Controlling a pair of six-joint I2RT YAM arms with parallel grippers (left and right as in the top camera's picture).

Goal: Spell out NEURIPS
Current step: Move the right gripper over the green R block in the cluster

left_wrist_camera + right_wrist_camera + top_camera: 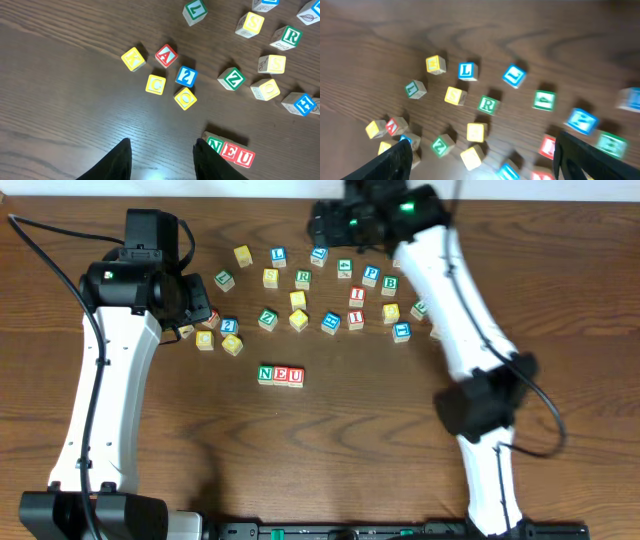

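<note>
three cubes stand touching in a line reading n, e, u: the n-e-u row (281,375) lies on the desk (330,450), nearer the arm bases than every other cube. all the rest is scattered beyond that row. the green r cube (303,278) sits well beyond the row, a little to its right. a yellow s cube (270,277) is just beside it, and a yellow cube (298,300) and a green z cube (267,319) lie between it and the row. farther right of the row are a red i cube (357,295), a p cube (371,276) and a green b cube (390,283), close together.

the left end effector (162,144) hangs beyond the row to its left, its jaws apart over bare wood with nothing between them. a red a cube (166,55) and a blue 2 cube (186,76) lie ahead of it.

the right end effector (481,140) hovers farthest back from the row, jaws spread wide and empty above the scatter. its view is blurred.
</note>
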